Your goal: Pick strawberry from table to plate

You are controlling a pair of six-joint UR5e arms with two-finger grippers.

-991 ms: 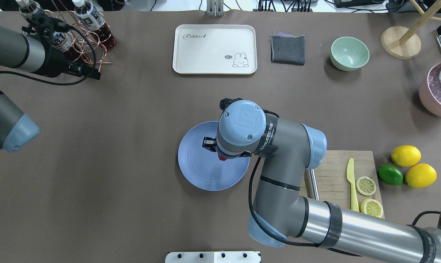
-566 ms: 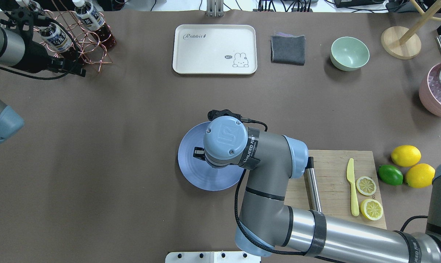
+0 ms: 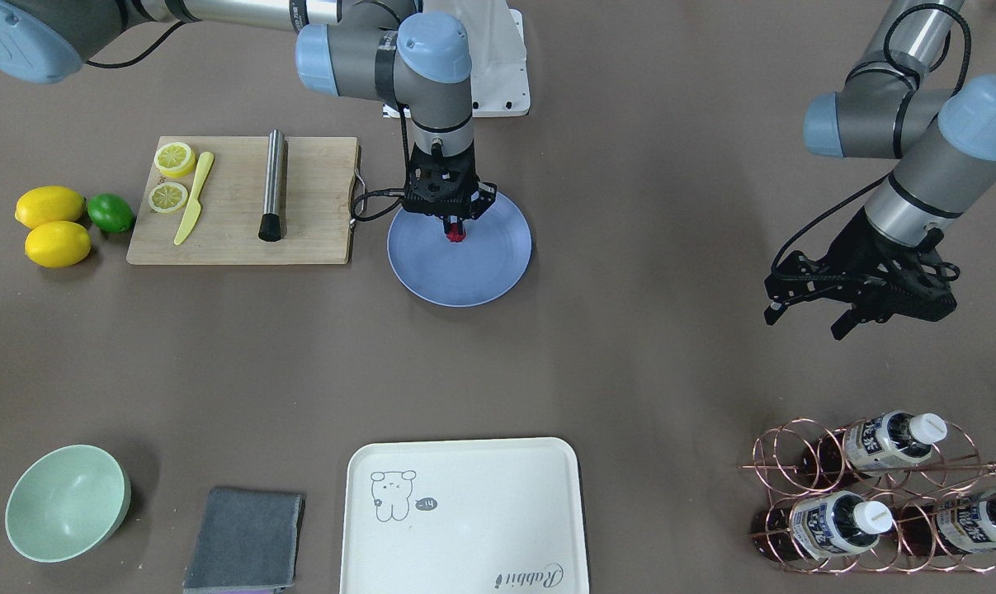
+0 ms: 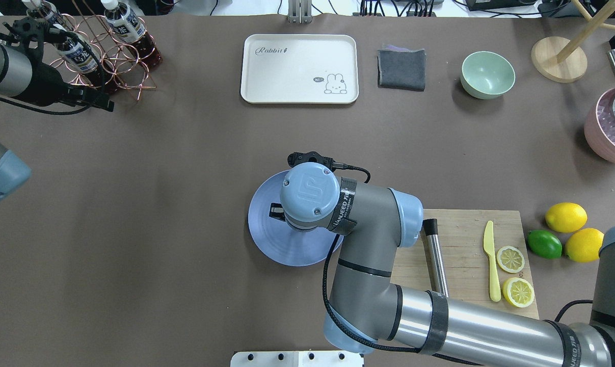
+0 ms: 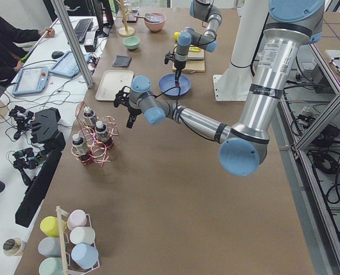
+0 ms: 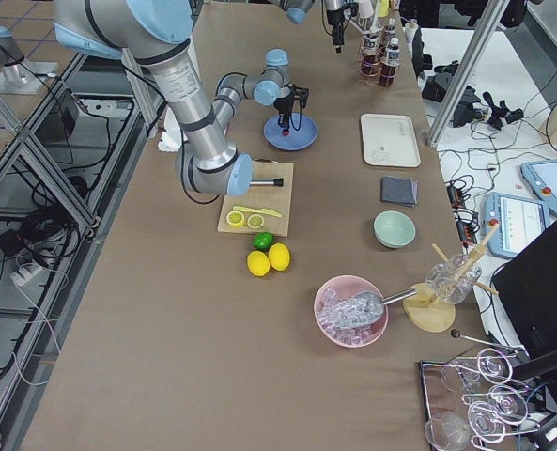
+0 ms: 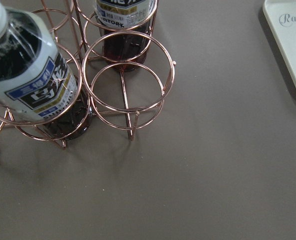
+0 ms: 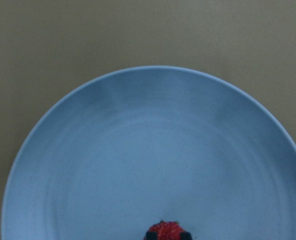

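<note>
The small red strawberry [image 3: 455, 235] [image 8: 166, 231] sits between the fingertips of my right gripper [image 3: 455, 232], which is shut on it. It hangs over the blue plate [image 3: 481, 276] [image 4: 271, 244] [image 8: 138, 150], on the half nearer the robot base; I cannot tell whether it touches the plate. In the overhead view the right wrist hides the berry. My left gripper [image 3: 804, 322] [image 4: 97, 100] hovers open and holds nothing, far off near the bottle rack [image 7: 123, 85].
A wooden cutting board [image 3: 312, 206] with lemon slices, a yellow knife and a metal rod lies beside the plate. Two lemons and a lime [image 3: 110, 212] lie past it. A cream tray [image 3: 464, 511], grey cloth [image 3: 246, 540] and mint bowl [image 3: 64, 503] line the far side.
My right arm has shifted left over the plate with the strawberry, whose red is now hidden under the wrist from overhead. The left arm has drawn back to the left.
</note>
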